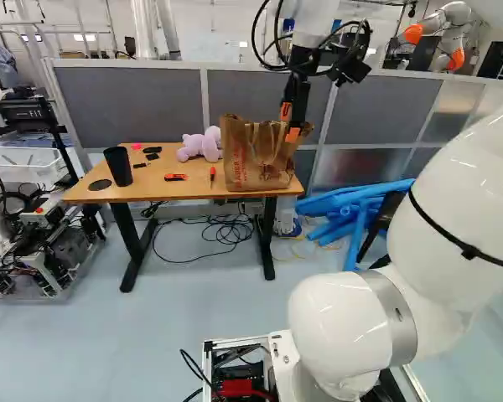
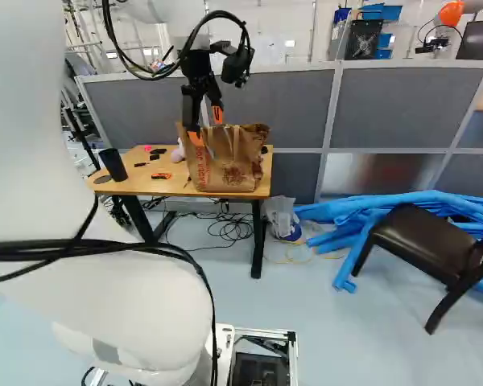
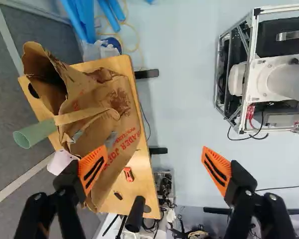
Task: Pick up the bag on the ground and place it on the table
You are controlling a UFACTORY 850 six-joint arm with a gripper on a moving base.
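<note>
presently: one bag (image 1: 250, 167), upright by the table's (image 1: 172, 191) near right corner; my gripper (image 3: 153, 158), wide open, empty; placing seemingly done; next, lift clear.

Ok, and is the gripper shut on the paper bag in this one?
No, the gripper stands wide open in the wrist view, one finger over the bag, the other well off to its side.

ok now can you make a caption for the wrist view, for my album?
Looking down past the wide-open gripper at a crumpled brown paper bag on the wooden table.
</note>
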